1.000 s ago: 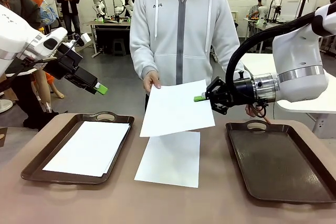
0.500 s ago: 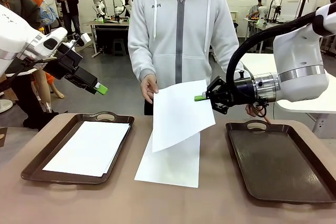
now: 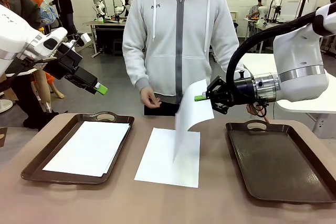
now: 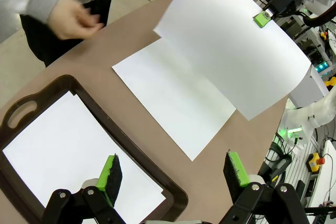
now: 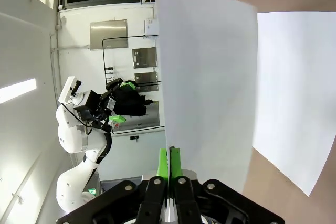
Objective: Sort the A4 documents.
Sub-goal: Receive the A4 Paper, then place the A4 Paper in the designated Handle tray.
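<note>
At right tool: shut on mid-edge of one A4 sheet, hanging limp as single-edge grip; person's hand off it. Below: second sheet flat on tabletop. Left tool wide open, empty, above left tray holding third sheet. Trays: two; right tray bare, likely destination.

hanging sheet bars centre, right tray bare
</note>
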You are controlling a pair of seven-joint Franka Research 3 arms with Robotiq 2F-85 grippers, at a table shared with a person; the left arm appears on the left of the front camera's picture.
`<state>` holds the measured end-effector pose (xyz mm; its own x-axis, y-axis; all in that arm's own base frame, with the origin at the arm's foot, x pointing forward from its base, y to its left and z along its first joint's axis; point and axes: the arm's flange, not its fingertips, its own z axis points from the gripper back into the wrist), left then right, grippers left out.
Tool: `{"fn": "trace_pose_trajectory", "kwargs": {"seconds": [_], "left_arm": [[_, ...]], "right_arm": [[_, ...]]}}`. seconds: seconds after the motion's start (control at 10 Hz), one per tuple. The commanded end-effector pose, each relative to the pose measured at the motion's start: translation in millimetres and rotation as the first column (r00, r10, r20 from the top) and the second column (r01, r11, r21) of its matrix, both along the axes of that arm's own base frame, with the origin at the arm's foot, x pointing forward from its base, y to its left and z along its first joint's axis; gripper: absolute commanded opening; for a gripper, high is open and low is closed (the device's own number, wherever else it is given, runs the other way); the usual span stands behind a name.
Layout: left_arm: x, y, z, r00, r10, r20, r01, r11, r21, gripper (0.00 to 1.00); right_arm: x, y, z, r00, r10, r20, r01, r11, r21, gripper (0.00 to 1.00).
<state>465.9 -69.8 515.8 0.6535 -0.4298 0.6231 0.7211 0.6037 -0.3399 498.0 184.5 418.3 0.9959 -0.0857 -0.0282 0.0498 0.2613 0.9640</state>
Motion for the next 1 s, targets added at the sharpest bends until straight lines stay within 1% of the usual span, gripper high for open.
{"fn": "trace_pose_trajectory", "kwargs": {"seconds": [0.0, 0.9], "left_arm": [[0.2, 0.8, 0.7, 1.0, 0.004, 0.005, -0.004, 1.0, 0.0, 1.0], [0.2, 0.8, 0.7, 1.0, 0.004, 0.005, -0.004, 1.0, 0.0, 1.0]], "right_arm": [[-0.4, 0.9, -1.4, 1.0, -0.006, 0.001, 0.006, 1.0, -0.008, 0.0], [-0.4, 0.9, -1.4, 1.0, -0.006, 0.001, 0.006, 1.0, -0.008, 0.0]]}}
